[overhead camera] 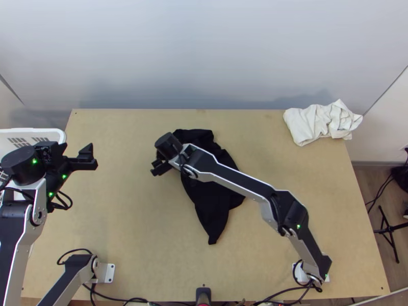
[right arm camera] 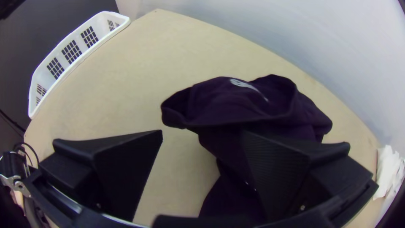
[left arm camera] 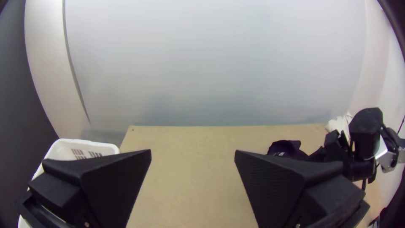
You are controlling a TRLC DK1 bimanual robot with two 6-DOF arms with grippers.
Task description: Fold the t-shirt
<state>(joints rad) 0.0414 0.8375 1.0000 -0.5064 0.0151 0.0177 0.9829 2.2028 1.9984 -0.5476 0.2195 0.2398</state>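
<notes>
1. Black cloth forms the t-shirt (overhead camera: 211, 204), bunched in soft, irregular folds at the middle of the table (overhead camera: 127, 214). It tapers to a narrow point towards the near edge; a small pale mark shows on its upper folds.
2. Light, smooth wood makes up the table. Near its far right corner lies a white cloth (overhead camera: 311, 125), crumpled, with creased ridges.
3. White, rigid and pierced by gridded openings, a basket (overhead camera: 60, 133) with a rounded rim stands at the left side.
4. The left gripper (overhead camera: 75, 148), beside the basket, is spread wide and grasps nothing; its flat black fingers (left arm camera: 274, 181) are wedge-shaped, with fine ribbing.
5. The right gripper (overhead camera: 162, 167) is at the t-shirt's left side, likewise parted and holding nothing. One finger overlaps the dark folds in the right wrist view; whether it touches them I cannot tell.
6. Silver-edged links of the right arm (overhead camera: 239, 181) hide part of the t-shirt. Sleeves, neckline and hem are hard to make out among the folds. The left arm (overhead camera: 15, 224) covers part of the basket and is cut off at the lower left.
</notes>
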